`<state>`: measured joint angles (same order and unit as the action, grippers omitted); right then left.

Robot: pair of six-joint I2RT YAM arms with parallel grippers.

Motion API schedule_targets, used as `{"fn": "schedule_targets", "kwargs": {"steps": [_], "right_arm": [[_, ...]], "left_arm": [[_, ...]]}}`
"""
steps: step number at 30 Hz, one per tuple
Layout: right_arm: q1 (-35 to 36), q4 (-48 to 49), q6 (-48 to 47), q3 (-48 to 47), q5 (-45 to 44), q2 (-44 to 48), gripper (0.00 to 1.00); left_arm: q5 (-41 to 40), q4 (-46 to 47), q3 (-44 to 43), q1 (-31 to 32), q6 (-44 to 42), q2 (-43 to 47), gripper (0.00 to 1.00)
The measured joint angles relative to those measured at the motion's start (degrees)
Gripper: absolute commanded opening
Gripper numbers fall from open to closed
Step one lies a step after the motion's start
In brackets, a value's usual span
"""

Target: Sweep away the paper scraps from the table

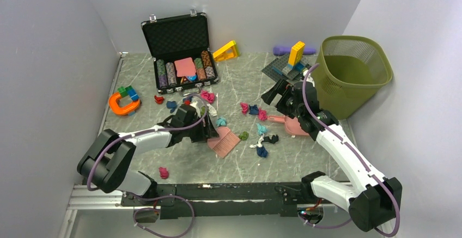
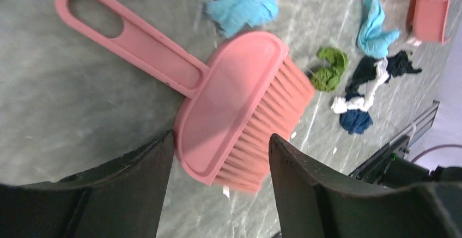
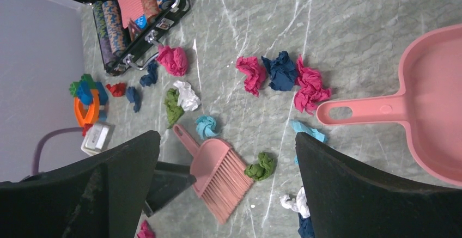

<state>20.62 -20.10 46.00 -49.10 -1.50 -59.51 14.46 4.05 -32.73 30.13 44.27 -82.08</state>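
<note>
Paper scraps lie scattered over the grey table (image 1: 180, 159): magenta (image 1: 207, 96), teal (image 1: 220, 122), green (image 1: 243, 135), dark blue (image 1: 262, 151), and one magenta wad (image 1: 163, 172) near the front. A pink brush (image 2: 234, 96) lies flat on the table. My left gripper (image 2: 220, 139) is low, its jaws clamping the near end of the brush head. My right gripper (image 3: 228, 139) hangs wide open above the table with nothing in it. The handle of the pink dustpan (image 3: 430, 104) lies just past its right finger.
A green mesh bin (image 1: 351, 74) stands at the right wall. An open black case of poker chips (image 1: 182, 58) sits at the back. An orange horseshoe piece with blocks (image 1: 124, 104) lies at the left. A block baseplate (image 1: 287, 66) and yellow wedge (image 1: 226, 51) lie behind.
</note>
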Motion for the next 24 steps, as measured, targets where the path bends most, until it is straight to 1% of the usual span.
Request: {"fn": "schedule_targets", "kwargs": {"steps": [6, 10, 13, 19, 22, 23, 24], "right_arm": [[-0.02, 0.0, 0.02, 0.24, 0.0, 0.63, 1.0], [0.0, 0.0, 0.04, 0.44, 0.02, 1.22, 1.0], [-0.02, -0.07, 0.02, 0.44, 0.0, 1.25, 1.0], [0.0, -0.46, 0.02, 0.44, -0.42, 2.36, 1.0], [-0.02, -0.63, 0.02, 0.44, -1.2, 3.19, 1.0], [-0.02, -0.76, 0.02, 0.44, -1.36, 3.39, 1.0], [-0.02, -0.92, 0.02, 0.44, -1.57, 3.61, 1.0]], "left_arm": [[0.48, -0.61, -0.09, 5.75, 1.92, 0.02, 0.68], [2.75, 3.08, -1.16, 8.85, 2.86, -3.43, 0.68], [3.91, 5.11, -3.56, 11.1, 3.41, -6.86, 0.68], [4.55, 4.9, -10.51, 16.65, 3.43, -12.46, 0.7], [5.81, 4.39, -11.65, 18.64, 2.54, -12.46, 0.74], [6.23, 3.96, -11.78, 19.19, 1.77, -12.26, 0.79], [6.71, 2.6, -12.04, 19.52, 0.81, -11.91, 0.86]]}}
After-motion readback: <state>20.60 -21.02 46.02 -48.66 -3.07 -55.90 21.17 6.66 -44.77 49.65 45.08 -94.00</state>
